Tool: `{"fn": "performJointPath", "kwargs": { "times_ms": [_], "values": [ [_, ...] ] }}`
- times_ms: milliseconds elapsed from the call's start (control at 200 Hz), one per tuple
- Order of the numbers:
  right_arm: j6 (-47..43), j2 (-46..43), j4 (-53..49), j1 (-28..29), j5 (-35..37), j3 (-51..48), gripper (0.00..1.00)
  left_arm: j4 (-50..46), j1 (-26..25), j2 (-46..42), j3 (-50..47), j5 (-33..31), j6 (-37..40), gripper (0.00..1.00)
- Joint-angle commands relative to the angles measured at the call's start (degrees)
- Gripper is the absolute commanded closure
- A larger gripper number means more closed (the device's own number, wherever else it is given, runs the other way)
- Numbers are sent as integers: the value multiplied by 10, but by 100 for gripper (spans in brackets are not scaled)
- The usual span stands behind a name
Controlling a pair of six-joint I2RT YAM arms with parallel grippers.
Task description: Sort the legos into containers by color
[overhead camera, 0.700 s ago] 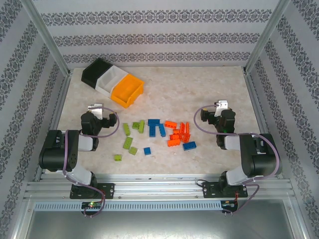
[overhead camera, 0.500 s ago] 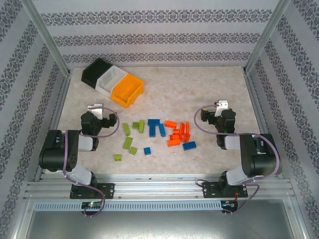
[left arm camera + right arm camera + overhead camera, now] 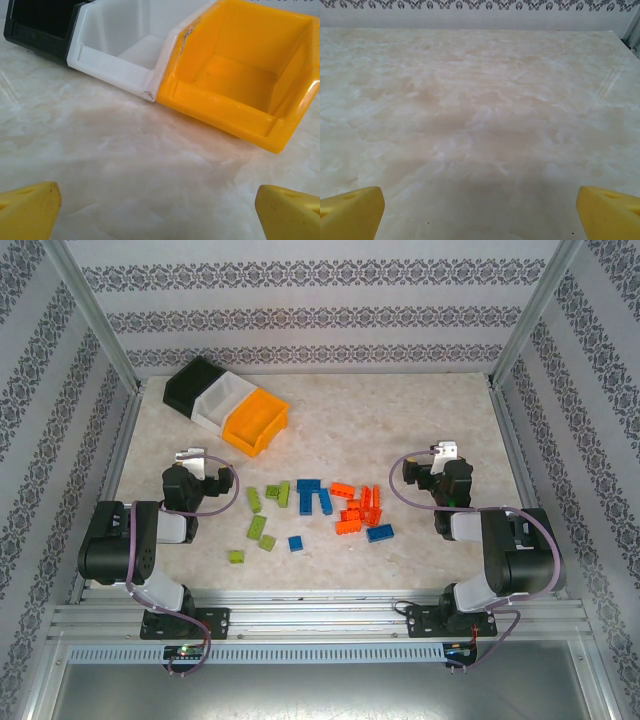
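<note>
Top external view, stock as I read it from my console.

Item 1, containers point(image 3: 228, 412): three bins joined in a row at the far left of the table point(image 3: 420, 420). The black bin point(image 3: 186, 390) is farthest, the white bin point(image 3: 214, 408) in the middle, and the orange-yellow bin point(image 3: 252, 428) nearest the pile. On the left wrist view I find no brick in the white or orange-yellow one. The black one's inside is too dark to tell.

Item 2, legos point(image 3: 296, 543): all loose on the near half of the table, apart from the bins. The lime green bricks point(image 3: 262, 520) lie scattered on the left. The blue bricks point(image 3: 312, 496) sit mid-pile, with one toward the front and one at the right edge. The orange-red bricks point(image 3: 355, 512) are packed close together on the right.

Item 3, left gripper point(image 3: 159, 212): fingers spread wide, nothing between them, aimed at the bins across bare table.

Item 4, right gripper point(image 3: 480, 212): fingers likewise spread wide and empty, facing bare table, to the right of the pile.

Status, my judgement: sorting not yet begun; the step in hand is choosing a first brick. The next move calls for bringing a gripper in over the pile and down onto an outlying brick, say a stray green one for the left gripper. The orange-red cluster leaves little room for a finger on either side.
</note>
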Motion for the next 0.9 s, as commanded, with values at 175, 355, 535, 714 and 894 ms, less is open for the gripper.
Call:
{"fn": "performJointPath", "kwargs": {
  "times_ms": [175,355,535,714,894],
  "values": [
    [12,4,10,-8,-9,11,2,-4,-6,1,11,-6,-3,0],
    [11,4,8,-8,-10,10,2,-8,-6,1,13,-8,-3,0],
    [17,-8,-16,-8,8,21,2,-12,-6,-13,10,-53,-20,0],
    [32,-73,-186,-7,57,84,2,-123,-6,-79,40,-74,-25,0],
    [191,-119,-376,-23,120,182,2,-362,-6,-138,153,-189,-123,0]
  ]
}}
